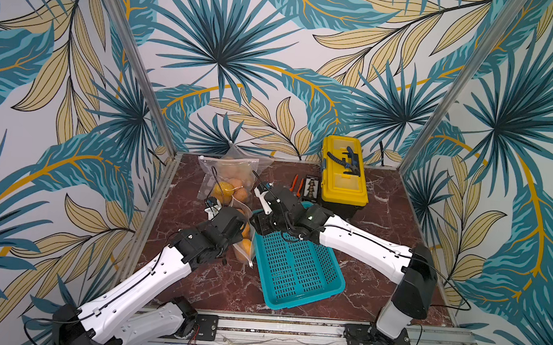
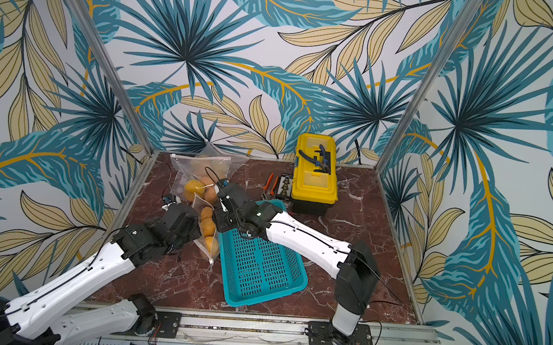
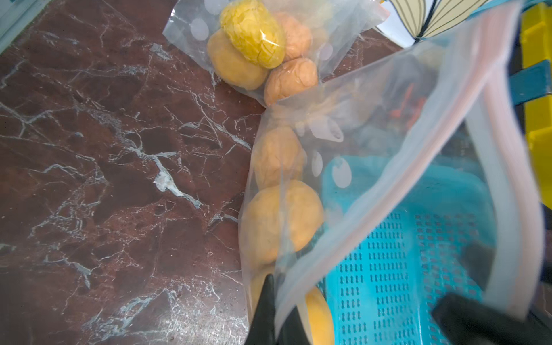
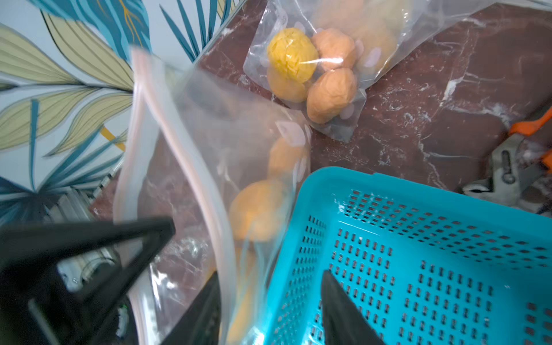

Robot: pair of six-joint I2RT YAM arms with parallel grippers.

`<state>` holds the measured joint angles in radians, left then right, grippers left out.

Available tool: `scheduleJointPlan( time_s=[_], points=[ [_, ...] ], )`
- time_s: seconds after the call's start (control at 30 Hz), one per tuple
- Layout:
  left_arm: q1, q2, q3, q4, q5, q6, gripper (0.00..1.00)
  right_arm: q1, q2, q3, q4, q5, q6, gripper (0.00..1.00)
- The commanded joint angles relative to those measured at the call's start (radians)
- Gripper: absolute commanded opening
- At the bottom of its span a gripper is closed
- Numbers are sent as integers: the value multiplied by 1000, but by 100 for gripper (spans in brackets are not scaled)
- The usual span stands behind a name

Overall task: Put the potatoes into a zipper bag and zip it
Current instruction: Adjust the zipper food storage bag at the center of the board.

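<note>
Marble tabletop [image 1: 194, 284]; left pincer [image 3: 270, 286] clamped on zipper bag [image 3: 388, 134]

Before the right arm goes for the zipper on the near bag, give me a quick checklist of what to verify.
1. The teal basket emptied: ok, no potatoes show in it.
2. The potatoes inside the near bag: ok, several lie in it.
3. The left gripper pinching the bag's rim: ok, shut on the film.
4. The right gripper free to grasp: ok, jaws open, holding nothing, over the basket's edge beside the bag.
5. The bag's mouth zipped: not ok, the zipper track gapes open.
</note>
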<state>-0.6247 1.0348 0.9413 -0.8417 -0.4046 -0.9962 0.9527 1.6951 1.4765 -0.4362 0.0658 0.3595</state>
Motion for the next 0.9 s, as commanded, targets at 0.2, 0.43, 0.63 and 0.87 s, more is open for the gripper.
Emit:
scheduleJointPlan(
  time_s=[0.2, 0.43, 0.63, 0.87],
  points=[
    [179, 118, 47, 5, 72, -8, 0, 87, -324, -517, 511, 96, -201, 79],
    [192, 128, 50, 4, 81, -6, 0, 170, -248, -587, 671, 153, -261, 79],
    [196, 129, 51, 6, 87, 0, 0, 184, -115, -516, 715, 181, -275, 74],
    [202, 133, 51, 4, 91, 4, 0, 184, -54, -502, 765, 184, -258, 59]
  ],
)
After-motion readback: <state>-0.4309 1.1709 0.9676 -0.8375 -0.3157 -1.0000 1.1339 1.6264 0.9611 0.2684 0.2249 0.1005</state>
